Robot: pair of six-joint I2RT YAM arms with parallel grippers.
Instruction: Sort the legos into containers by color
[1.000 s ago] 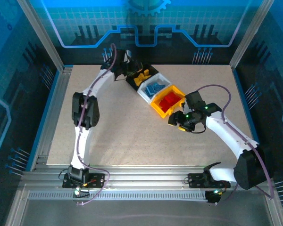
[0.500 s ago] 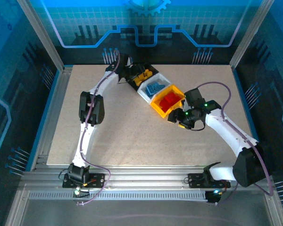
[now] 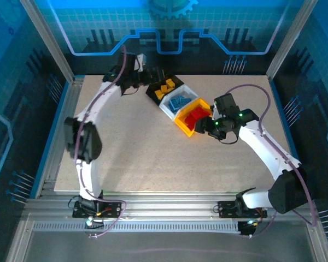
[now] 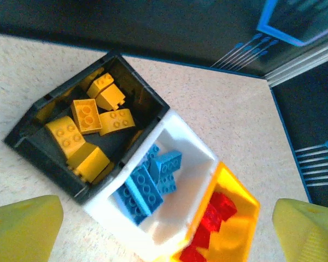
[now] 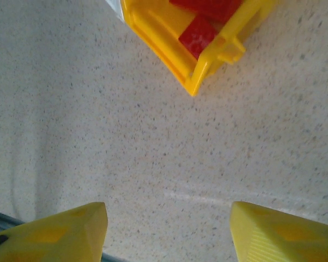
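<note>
- Our left claw (image 4: pixel 164 221) stands wide and empty, its tips in the lower corners of the left wrist view, above the bins.
- The black bin (image 4: pixel 38 136), upper left there, holds the yellow bricks (image 4: pixel 87 115).
- The white bin (image 4: pixel 191 147), at centre, holds the blue bricks (image 4: pixel 145 188).
- The yellow bin (image 4: pixel 238 191), lower right, holds the red bricks (image 4: pixel 218 210).
- Our right claw (image 5: pixel 172 221) is parted with nothing between, over bare table (image 5: pixel 126 153); the yellow bin's corner sits at the top of its view.
</note>
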